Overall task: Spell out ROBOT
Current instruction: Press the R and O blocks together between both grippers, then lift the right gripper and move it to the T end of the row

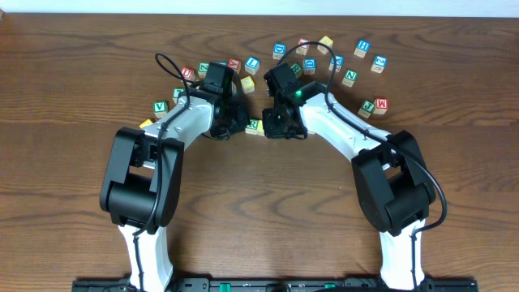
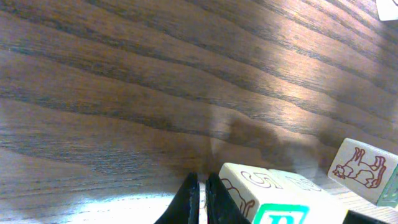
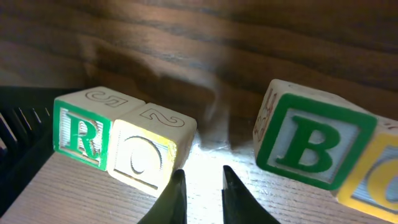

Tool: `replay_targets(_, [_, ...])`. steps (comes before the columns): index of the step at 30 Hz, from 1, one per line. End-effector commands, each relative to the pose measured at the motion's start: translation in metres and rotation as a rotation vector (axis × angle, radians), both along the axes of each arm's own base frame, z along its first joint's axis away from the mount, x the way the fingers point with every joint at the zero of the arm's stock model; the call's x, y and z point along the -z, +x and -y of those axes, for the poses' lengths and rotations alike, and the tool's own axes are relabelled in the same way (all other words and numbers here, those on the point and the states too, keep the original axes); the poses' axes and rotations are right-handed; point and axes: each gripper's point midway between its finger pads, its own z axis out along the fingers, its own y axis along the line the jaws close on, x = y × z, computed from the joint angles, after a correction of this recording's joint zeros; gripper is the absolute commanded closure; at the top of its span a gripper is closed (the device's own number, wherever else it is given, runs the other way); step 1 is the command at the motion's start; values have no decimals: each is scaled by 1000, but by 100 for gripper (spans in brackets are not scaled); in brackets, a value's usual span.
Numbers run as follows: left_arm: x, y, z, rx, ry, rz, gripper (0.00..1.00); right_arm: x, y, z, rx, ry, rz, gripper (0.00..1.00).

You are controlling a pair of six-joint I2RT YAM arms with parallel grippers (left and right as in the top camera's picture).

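Green-framed R cube (image 3: 81,134) is the landmark: in the right wrist view a yellow O cube (image 3: 145,155) touches its right side, and the B cube (image 3: 309,142) stands apart further right, a second yellow cube (image 3: 380,180) against it. Between O and B hangs the right gripper (image 3: 203,174), fingers slightly parted, empty. The left gripper (image 2: 201,180), clenched on nothing, sits just beside the R cube
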Motion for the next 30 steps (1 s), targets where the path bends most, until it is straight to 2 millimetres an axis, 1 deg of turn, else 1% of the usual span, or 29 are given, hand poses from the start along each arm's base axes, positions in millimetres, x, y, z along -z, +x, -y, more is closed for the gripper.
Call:
replay_targets(1, [13,-7,2,17,1,-35,93,-13,11,-3,15,25,36,83])
replay_targets(8, [14,-8,2,18,1,-37,92,-17,23,-5,23,37,84,82])
replay_targets(19, [14,-8,2,17,1,-38,93,-13,15,3,27,-11,58,82])
replay_targets(20, [14,-8,2,17,2,-38,93,-12,15,3,27,-11,58,83])
replay_targets(22, [14,-8,2,18,1,-38,93,-13,16,3,27,-10,60,89])
replay_targets(24, [14,-8,2,17,2,-38,93,-13,16,3,28,-10,60,92])
replay_targets(27, [14,-8,2,18,2,-38,93,-17,16,3,28,-6,67,94])
replay_targets(30, [14,-8,2,18,2,-38,93,-28,17,3,29,3,83,95])
